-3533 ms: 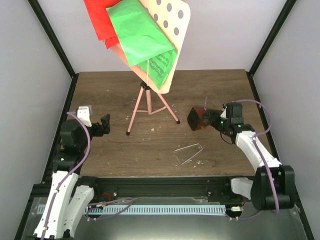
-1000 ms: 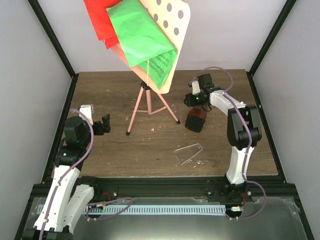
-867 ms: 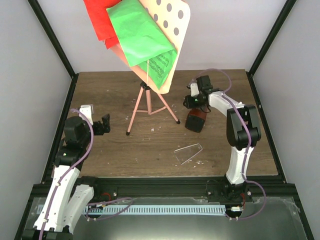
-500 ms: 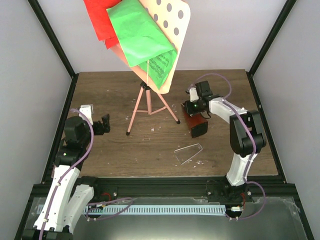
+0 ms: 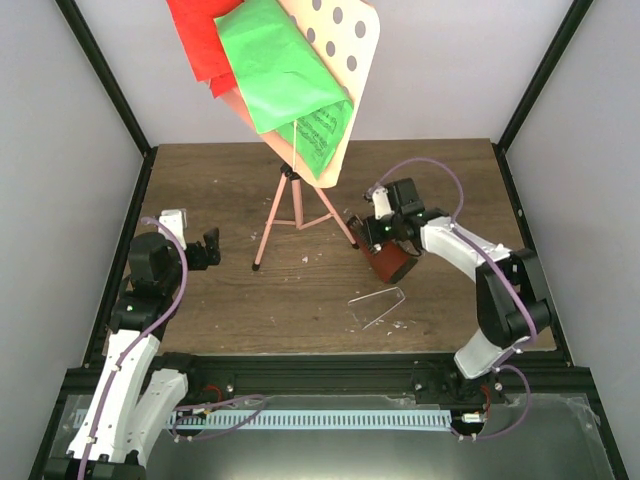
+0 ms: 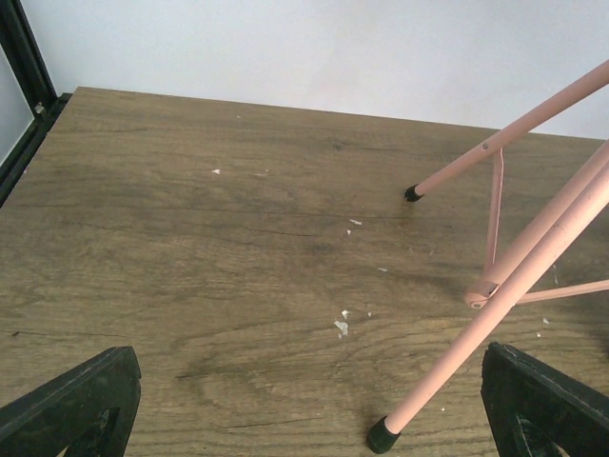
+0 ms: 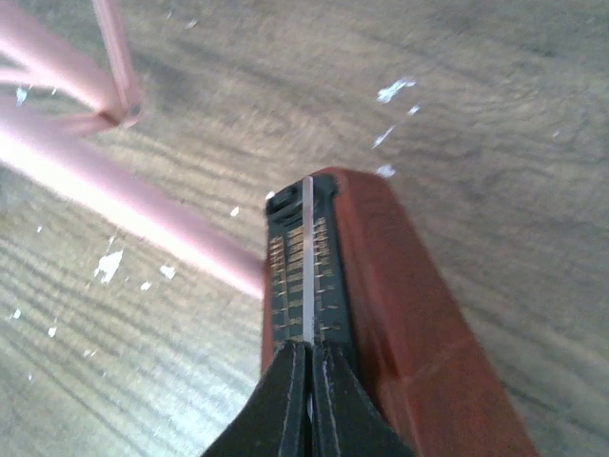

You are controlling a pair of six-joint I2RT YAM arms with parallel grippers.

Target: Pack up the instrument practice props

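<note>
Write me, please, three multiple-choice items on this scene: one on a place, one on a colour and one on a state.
1. Where does the clear cover lie?
A. Propped against the back wall
B. On the table, nearer the arm bases than the metronome
C. Fitted over the metronome

2. Which sheets rest on the pink music stand?
A. A green sheet and a red sheet
B. A blue sheet and a yellow sheet
C. A white sheet and a black sheet

3. How is the right tool set?
A. Wide open above bare wood
B. Shut on a stand leg
C. Shut on the metronome's pendulum rod

Answers:
1 B: the top view shows the cover flat on the wood, apart from the metronome.
2 A: both colours show against the hole-dotted desk.
3 C: the right wrist view shows it pinched on the thin silver rod.
</note>
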